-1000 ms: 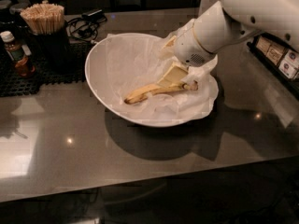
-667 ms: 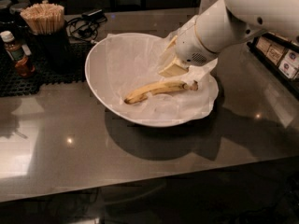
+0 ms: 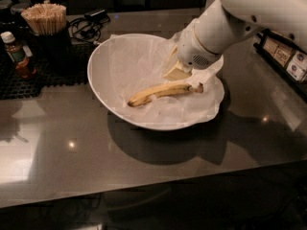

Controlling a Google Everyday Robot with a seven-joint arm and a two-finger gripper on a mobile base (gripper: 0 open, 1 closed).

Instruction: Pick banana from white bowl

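Jaws of the pale yellow two-finger gripper (image 3: 176, 73) hang inside the wide, shallow round white bowl (image 3: 103, 75), just above the curved yellow, brown-speckled banana (image 3: 160, 92); I cannot tell whether they are apart or together. The banana lies flat on the crinkled translucent white paper (image 3: 139, 56) lining the bowl, its dark stem end below the bulky white arm (image 3: 216, 28). The bowl sits on the glossy grey worktop (image 3: 72, 147).
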